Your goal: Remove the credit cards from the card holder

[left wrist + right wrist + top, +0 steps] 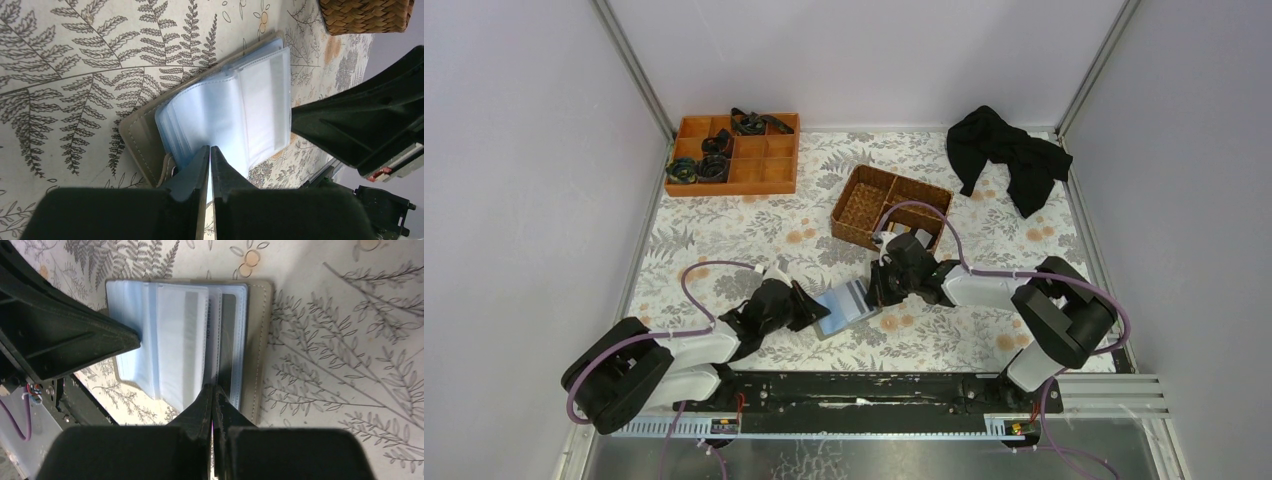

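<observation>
Top external view: one card holder (844,306) lies open by the middle of the near edge, between my left claw (810,309) and my right claw (876,291), both touching it. I count one wicker basket (891,207) further in towards the far edge, one orange tray (734,153) at the far left corner and one black cloth (1009,155) at the far right corner. I see cards outside the holder, in the wicker basket, so I judge that the task is already under way.

Left wrist view: my left claw is pinched shut on the near edge of the holder's clear sleeves (235,115), with a thin pale strip between the fingers. The sleeves fan upward here, and I can make out no card in them.

Right wrist view: my right claw is also closed, on the sleeve edge nearest it. Whether it has a card or only plastic, I cannot tell. Two cards show, both tucked inside: one grey card (228,340) and one pale card (214,325) with print along it. Any others are hidden, so I cannot tell how many are left to pull out.
</observation>
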Controlling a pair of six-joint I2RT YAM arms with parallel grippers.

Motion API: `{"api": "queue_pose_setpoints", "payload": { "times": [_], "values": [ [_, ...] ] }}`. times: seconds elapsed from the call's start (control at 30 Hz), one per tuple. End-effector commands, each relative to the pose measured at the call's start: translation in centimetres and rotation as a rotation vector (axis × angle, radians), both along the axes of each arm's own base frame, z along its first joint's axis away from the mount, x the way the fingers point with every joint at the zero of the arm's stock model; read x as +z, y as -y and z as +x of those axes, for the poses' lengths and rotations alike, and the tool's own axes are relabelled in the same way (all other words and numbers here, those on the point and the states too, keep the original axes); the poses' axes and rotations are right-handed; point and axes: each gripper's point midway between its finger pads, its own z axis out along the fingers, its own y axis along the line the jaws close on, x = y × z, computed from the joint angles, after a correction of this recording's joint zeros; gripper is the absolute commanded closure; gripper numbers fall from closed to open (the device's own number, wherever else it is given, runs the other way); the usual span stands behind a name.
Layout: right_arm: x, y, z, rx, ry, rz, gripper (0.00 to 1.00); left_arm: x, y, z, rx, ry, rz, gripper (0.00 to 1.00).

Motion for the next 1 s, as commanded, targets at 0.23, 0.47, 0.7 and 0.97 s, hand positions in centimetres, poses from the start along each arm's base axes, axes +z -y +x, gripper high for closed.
{"api": "queue_pose_setpoints", "payload": {
  "times": [0.23, 0.47, 0.7, 0.97],
  "values": [
    [5.0, -3.6, -1.5, 0.097, 0.070, 0.101, 1.00, -2.9, -2.1, -1.6, 0.000, -0.072, 0.105, 0.89],
    [5.7, -4.7, -1.9, 0.117, 0.083, 0.103, 1.00, -2.7, -2.0, -1.6, -0.004, -0.064, 0.104, 0.89],
    [6.1, -5.4, -2.1, 0.136, 0.087, 0.102, 1.00, -2.5, -1.9, -1.6, -0.010, -0.057, 0.097, 0.89],
    [5.7, -6.9, -2.5, 0.171, 0.078, 0.103, 1.00, 0.4, -2.6, -0.9, 0.020, 0.008, 0.108, 0.89]
  ]
}}
